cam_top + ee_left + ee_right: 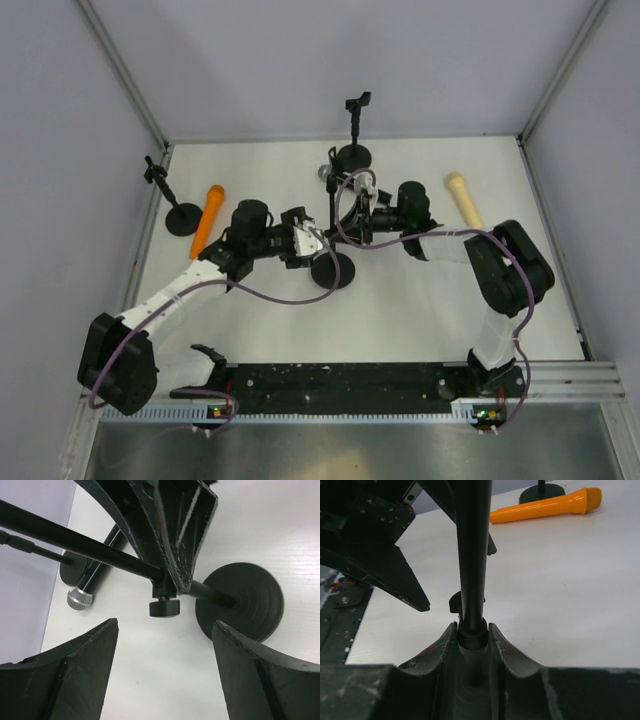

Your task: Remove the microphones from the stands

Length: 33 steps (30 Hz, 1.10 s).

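A black microphone with a silver grille (pixel 80 599) lies slanted behind the middle stand's pole (pixel 100 550); its grille also shows in the top view (pixel 324 172). I cannot tell whether it sits in the clip. The stand's round base (pixel 332 270) rests mid-table. My right gripper (pixel 472 627) is shut on the black pole (pixel 471 555) at a collar; it shows in the top view (pixel 363 208) too. My left gripper (pixel 165 625) is open and empty, high over the table just short of the pole and base (pixel 240 605); it sits left of the base in the top view (pixel 308 243).
An orange microphone (pixel 208 220) lies at the left beside a second stand (pixel 183 220). A cream microphone (pixel 463 198) lies at the right. A third stand (pixel 352 157) with an empty clip is at the back centre. Grey walls surround the table.
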Each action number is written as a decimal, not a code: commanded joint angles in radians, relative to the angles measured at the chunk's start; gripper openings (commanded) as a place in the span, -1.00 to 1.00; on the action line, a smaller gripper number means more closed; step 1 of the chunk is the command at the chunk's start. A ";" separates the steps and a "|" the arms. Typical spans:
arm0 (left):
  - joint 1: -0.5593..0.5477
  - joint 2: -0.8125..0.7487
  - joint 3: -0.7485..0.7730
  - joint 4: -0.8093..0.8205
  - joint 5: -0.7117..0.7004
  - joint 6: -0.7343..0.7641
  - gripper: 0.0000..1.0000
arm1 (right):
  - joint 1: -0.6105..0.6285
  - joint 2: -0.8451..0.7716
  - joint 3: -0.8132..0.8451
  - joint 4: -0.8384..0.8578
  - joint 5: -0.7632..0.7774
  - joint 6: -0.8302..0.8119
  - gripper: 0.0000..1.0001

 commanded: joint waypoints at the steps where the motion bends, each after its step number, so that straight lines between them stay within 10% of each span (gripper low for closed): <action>1: 0.000 -0.047 0.050 -0.119 0.039 0.084 0.59 | -0.020 -0.040 0.075 0.143 -0.136 0.272 -1.00; 23: -0.030 -0.042 0.107 -0.078 0.063 -0.057 0.28 | -0.018 -0.050 0.040 0.290 -0.124 0.387 -1.00; 33: -0.037 -0.022 0.107 -0.055 0.065 -0.106 -0.16 | -0.018 -0.070 0.014 0.304 -0.124 0.345 -1.00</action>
